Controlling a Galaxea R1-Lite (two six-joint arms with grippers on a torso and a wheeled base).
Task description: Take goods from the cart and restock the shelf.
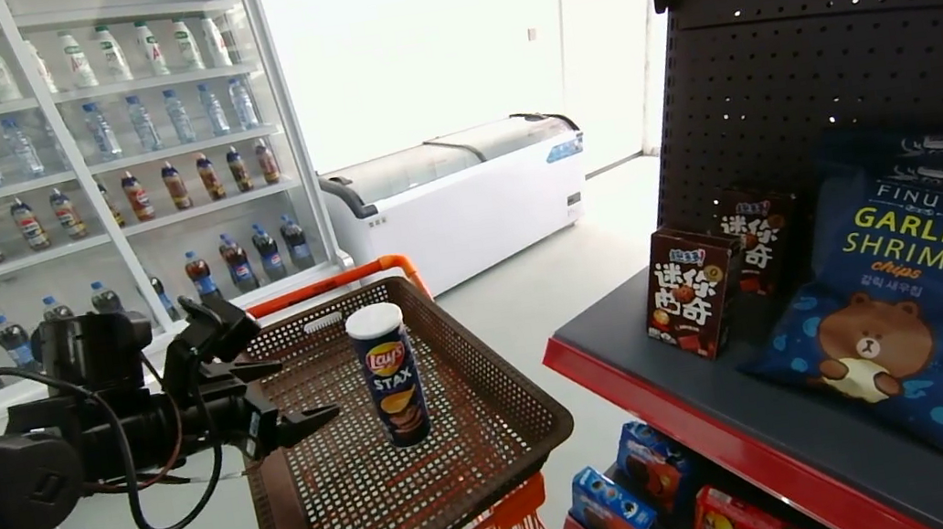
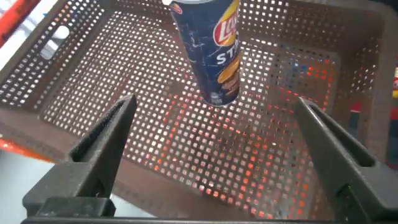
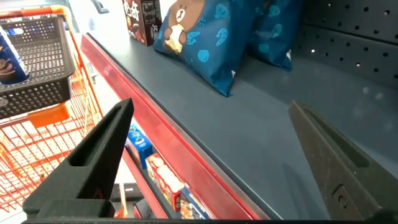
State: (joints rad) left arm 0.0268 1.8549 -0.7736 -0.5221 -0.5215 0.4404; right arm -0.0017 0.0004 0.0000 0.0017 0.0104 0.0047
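Now your left gripper [image 1: 309,385] gapes wide, chips can [image 1: 390,375] just beyond its tips; right gripper [image 3: 211,107], equally spread, hangs over the shelf [image 3: 280,127].

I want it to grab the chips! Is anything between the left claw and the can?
Nothing visible. The open left claw faces the chips can standing in the cart basket, with a bare gap between.

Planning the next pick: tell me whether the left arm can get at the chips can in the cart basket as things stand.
Probably yes. The left tool hangs open over the basket edge, pointed at the upright can, with nothing between them.
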